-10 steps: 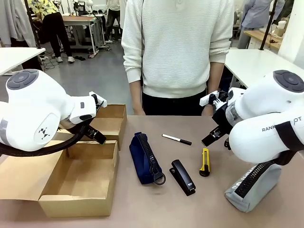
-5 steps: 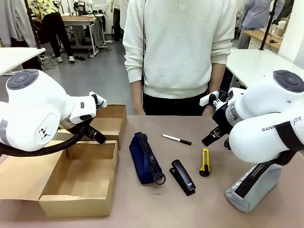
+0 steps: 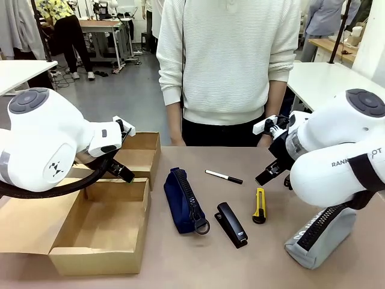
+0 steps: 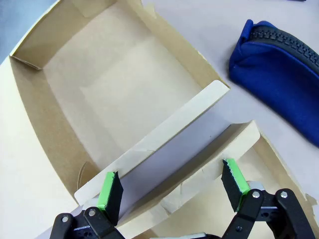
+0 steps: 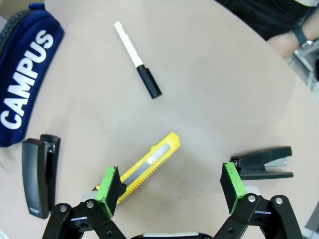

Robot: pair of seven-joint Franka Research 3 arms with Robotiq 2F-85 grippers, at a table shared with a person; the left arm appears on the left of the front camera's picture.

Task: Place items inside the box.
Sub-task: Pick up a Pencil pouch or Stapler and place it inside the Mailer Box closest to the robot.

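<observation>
The brown cardboard box (image 3: 67,259) lies open at the near left, its flap spread to the left. My left gripper (image 4: 172,186) hangs open over the box's far wall (image 4: 169,149), nothing between its pads. On the table lie the navy CAMPUS case (image 3: 185,198), white-black marker (image 3: 224,176), black stapler (image 3: 231,224) and yellow-black cutter (image 3: 259,205). The grey pencil case (image 3: 319,235) sits at the near right, partly behind my right arm. My right gripper (image 5: 171,188) is open, hovering above the cutter (image 5: 149,167), with the marker (image 5: 137,59) and navy case (image 5: 25,84) beyond.
A second open cardboard box (image 3: 143,158) stands just behind the first. A person in a white sweater (image 3: 231,66) stands at the far edge, a wrist with a watch (image 5: 299,37) near the table. A small black stapler-like object (image 5: 261,162) lies right of the cutter.
</observation>
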